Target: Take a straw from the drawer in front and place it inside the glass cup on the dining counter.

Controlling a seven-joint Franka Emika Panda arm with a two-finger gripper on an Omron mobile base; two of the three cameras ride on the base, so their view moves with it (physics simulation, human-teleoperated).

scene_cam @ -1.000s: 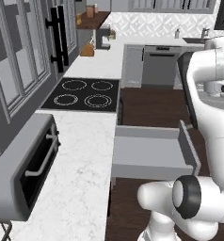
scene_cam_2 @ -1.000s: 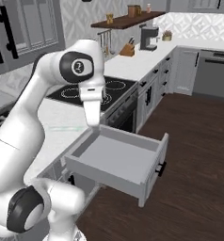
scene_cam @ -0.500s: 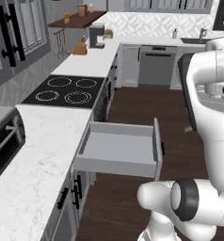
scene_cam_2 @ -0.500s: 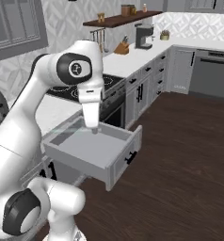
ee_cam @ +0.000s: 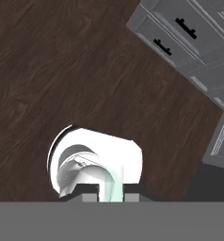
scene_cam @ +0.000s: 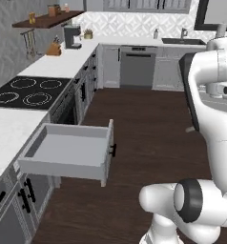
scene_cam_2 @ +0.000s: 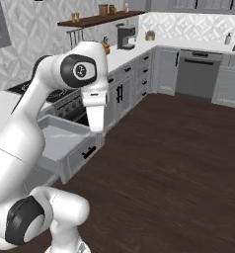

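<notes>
Gaping drawer (scene_cam: 70,150), plain grey inside showing.

The white marble surface (scene_cam: 63,64) carries a black cooktop (scene_cam: 25,90), a coffee machine (scene_cam: 72,36) (far end) and a knife block (scene_cam: 54,48).

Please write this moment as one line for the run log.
phase: carrying | gripper: shut on straw | drawer: open | under the hand: dark wood floor
</notes>
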